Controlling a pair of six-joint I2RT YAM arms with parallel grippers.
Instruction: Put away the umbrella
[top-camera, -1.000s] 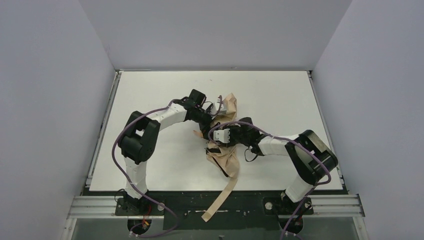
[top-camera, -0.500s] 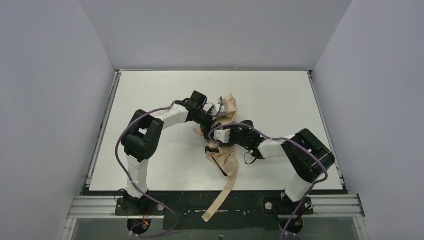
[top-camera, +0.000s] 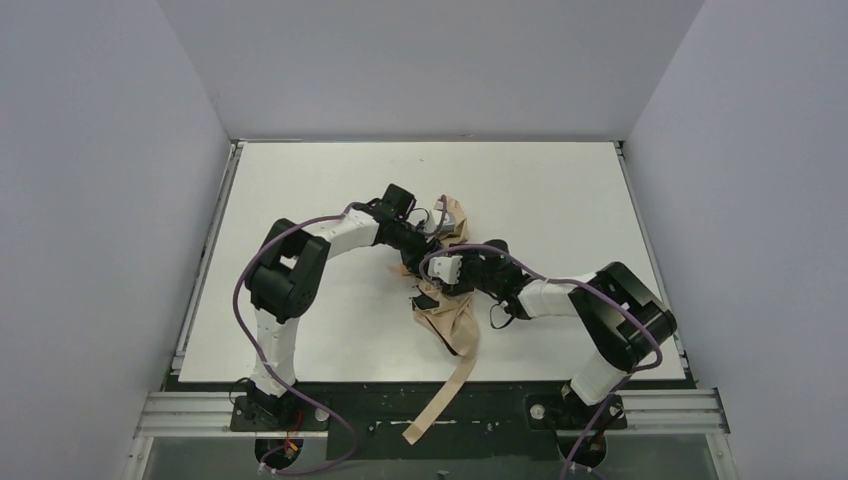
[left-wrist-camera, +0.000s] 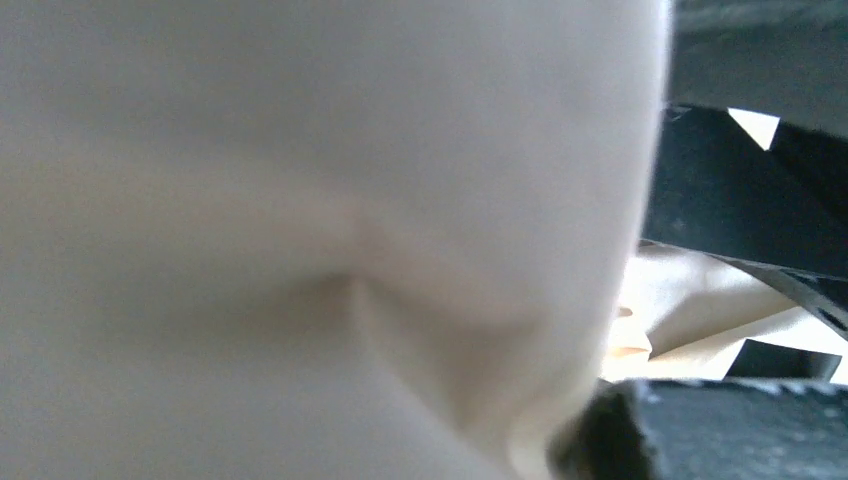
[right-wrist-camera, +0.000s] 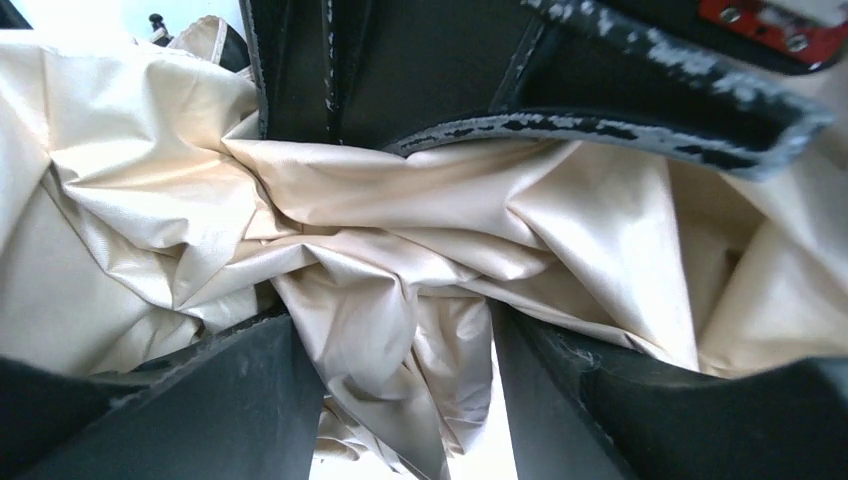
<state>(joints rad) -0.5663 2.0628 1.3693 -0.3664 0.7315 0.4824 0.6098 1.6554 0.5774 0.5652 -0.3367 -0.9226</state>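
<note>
The umbrella (top-camera: 448, 318) lies crumpled mid-table as beige fabric, its tan strap (top-camera: 440, 395) trailing off the near edge. My left gripper (top-camera: 428, 232) reaches in from the left and is buried in the upper folds. In the left wrist view blurred umbrella fabric (left-wrist-camera: 300, 200) covers almost everything, with only one dark finger (left-wrist-camera: 700, 430) showing, so its jaws stay hidden. My right gripper (top-camera: 437, 282) sits just below it on the cloth. In the right wrist view my right gripper (right-wrist-camera: 405, 400) stands open with a loose fold of umbrella fabric (right-wrist-camera: 380, 270) hanging between the fingers.
The white table (top-camera: 300, 180) ends at a black metal rail (top-camera: 350, 405) by the arm bases. Grey walls close in on three sides. Dark parts of the left arm (right-wrist-camera: 640, 110) press on the cloth at the top of the right wrist view.
The left gripper is now closing in the upper fabric, which now bunches smaller. The right gripper has opened wider.
</note>
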